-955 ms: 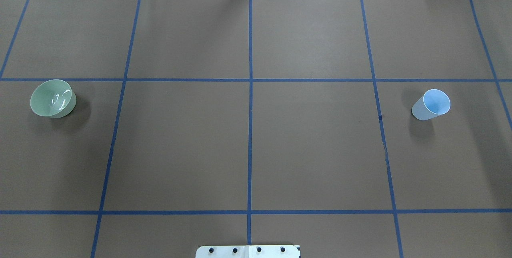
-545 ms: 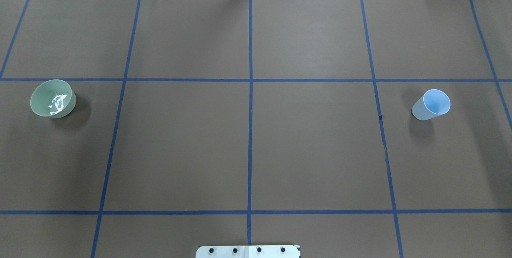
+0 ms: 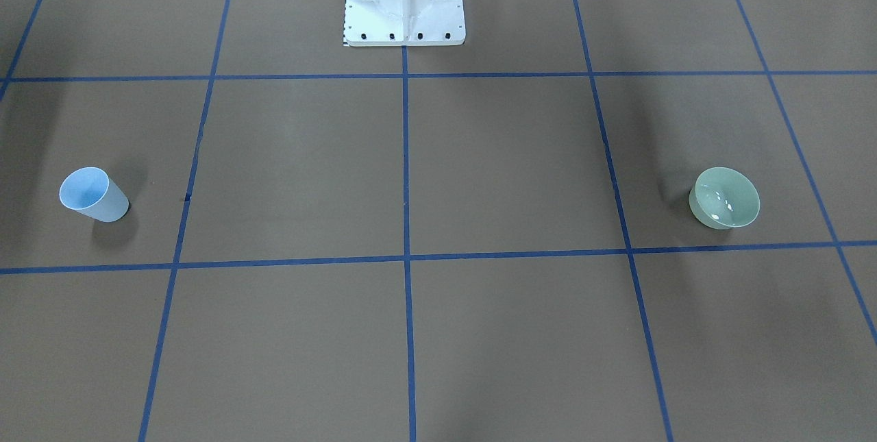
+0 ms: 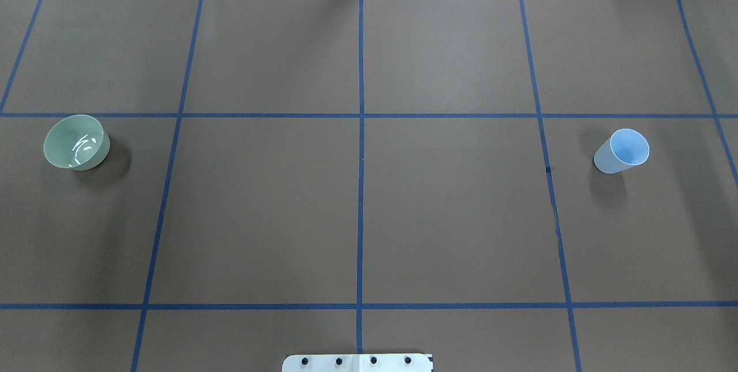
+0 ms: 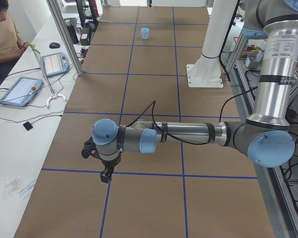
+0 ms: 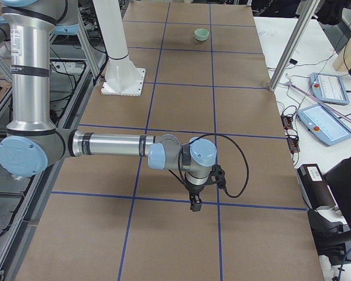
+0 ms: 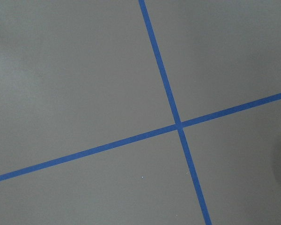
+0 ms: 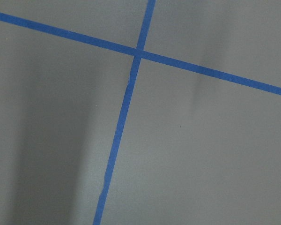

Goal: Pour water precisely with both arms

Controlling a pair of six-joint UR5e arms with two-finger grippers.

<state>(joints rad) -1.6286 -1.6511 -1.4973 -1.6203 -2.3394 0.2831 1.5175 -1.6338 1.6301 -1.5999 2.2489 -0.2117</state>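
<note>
The left arm (image 5: 188, 134) reaches out level above the table (image 4: 357, 216), with the left gripper (image 5: 105, 176) hanging downward from its wrist. The right arm (image 6: 111, 144) does the same, and the right gripper (image 6: 195, 203) also points down. Whether either gripper's fingers are spread or closed cannot be told from these side views. The water (image 4: 81, 147) shows as a few bright glints inside a green bowl (image 4: 76, 142), which stands far beyond the right gripper. A blue cup (image 4: 622, 151) stands upright far beyond the left gripper. Under each wrist camera lies a crossing of blue tape lines (image 7: 179, 125).
</note>
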